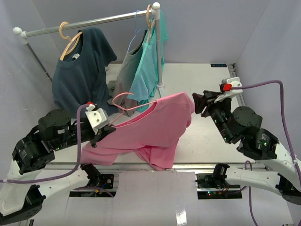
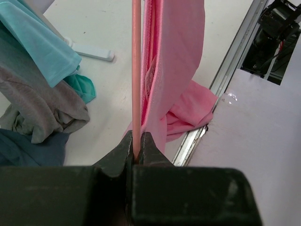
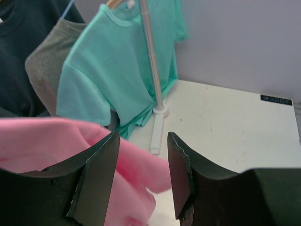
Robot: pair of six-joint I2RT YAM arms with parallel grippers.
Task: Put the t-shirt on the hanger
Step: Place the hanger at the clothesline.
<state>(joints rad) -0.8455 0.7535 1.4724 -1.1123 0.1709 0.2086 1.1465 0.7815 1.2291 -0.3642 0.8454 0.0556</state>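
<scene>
Two grippers are engaged, but only one is loaded. The left gripper [image 2: 136, 157] is clamped tight on the thin wire of the hanger [image 2: 136, 70], while the right gripper [image 3: 142, 141] is held with its jaws parted and nothing between them. The t-shirt [image 1: 150, 132] is draped over the hanger ahead of the left gripper, with its hem trailing onto the table [image 1: 211, 80] below. One sleeve lies just in front of the right fingers, toward their left.

The dressing step is judged to be only partly done. The shoulder nearest the right gripper would probably need to be seated squarely on the frame next, which calls for a pinch of loose cloth by that gripper.

Beyond both grippers, a white rail [image 1: 94, 21] carries a navy shirt [image 1: 82, 70] and a turquoise shirt [image 1: 148, 70], with a grey garment [image 1: 123, 77] between them. Pale walls enclose the space.
</scene>
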